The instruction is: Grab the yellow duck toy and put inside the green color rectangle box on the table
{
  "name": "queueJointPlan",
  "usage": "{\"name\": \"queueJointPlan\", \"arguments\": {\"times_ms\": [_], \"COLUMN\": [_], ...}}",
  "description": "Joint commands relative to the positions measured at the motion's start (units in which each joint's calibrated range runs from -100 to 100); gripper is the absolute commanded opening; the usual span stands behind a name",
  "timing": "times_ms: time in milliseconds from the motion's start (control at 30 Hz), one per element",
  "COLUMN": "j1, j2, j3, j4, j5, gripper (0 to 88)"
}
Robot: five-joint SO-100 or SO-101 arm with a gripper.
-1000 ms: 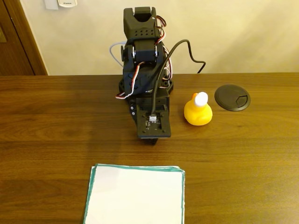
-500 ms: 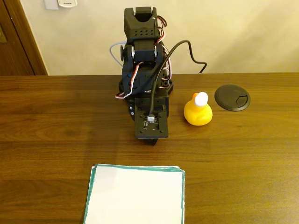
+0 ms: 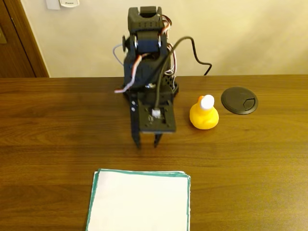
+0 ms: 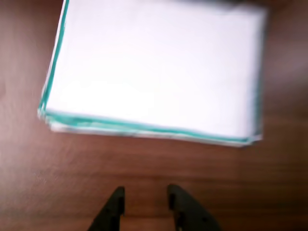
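The yellow duck toy stands upright on the table, just right of my arm in the fixed view. My gripper points down at the wood left of the duck, open by a small gap with nothing between its fingers. The green color rectangle box, a white sheet with a green border, lies at the near edge, in front of the gripper. In the wrist view the gripper shows two dark fingertips apart at the bottom, and the box lies blurred beyond them.
A round black cable cap is set in the table to the right of the duck. The arm's base and cables stand at the back edge against a beige wall. A dark door frame is at the far left.
The arm has lifted and tipped forward, so the gripper's two fingertips now show below the wrist, slightly apart. The duck and the box have not moved.
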State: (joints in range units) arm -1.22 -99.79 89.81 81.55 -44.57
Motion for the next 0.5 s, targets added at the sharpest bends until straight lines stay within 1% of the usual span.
{"name": "queueJointPlan", "arguments": {"times_ms": [0,100,167,200,300,333,367,433,467], "j1": [4.75,5.36,6.50,6.84,6.41,5.10,2.92,-1.52,-3.00], "j2": [5.55,19.26,25.89,27.73,30.43,30.69,31.31,32.62,32.18], "j3": [-13.02,-23.67,-28.86,-30.32,-34.87,-37.24,-40.06,-43.61,-42.61], "j4": [2.77,4.30,7.28,8.48,13.51,15.21,16.83,18.45,18.45], "j5": [1.03,1.03,1.27,1.71,2.98,3.32,3.81,3.86,2.88], "gripper": [15.4,20.6,25.3,25.6,30.2,34.2,47.0,46.4,46.4]}}
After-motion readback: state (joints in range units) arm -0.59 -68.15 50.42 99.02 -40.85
